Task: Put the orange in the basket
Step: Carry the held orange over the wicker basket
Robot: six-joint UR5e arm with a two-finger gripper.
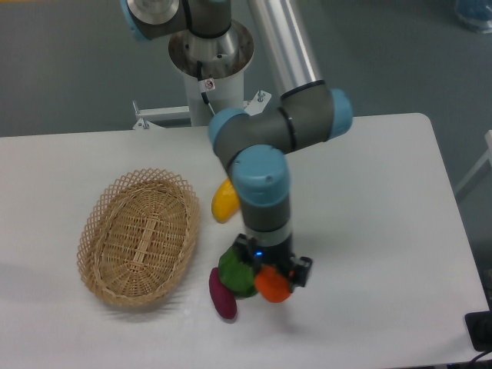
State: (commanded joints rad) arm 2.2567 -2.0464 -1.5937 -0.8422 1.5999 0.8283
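Observation:
The orange, small, round and bright, sits between the fingers of my gripper near the table's front middle. The gripper points straight down and is shut on the orange; one black finger shows on its right side, the other is hidden. The orange hangs well above the table. The oval tan wicker basket lies empty on the left of the table, well to the left of the gripper.
A green round fruit lies on the table to the left of the orange. A purple eggplant-like piece lies in front of it. A yellow elongated fruit lies between the basket and the arm. The robot base stands behind.

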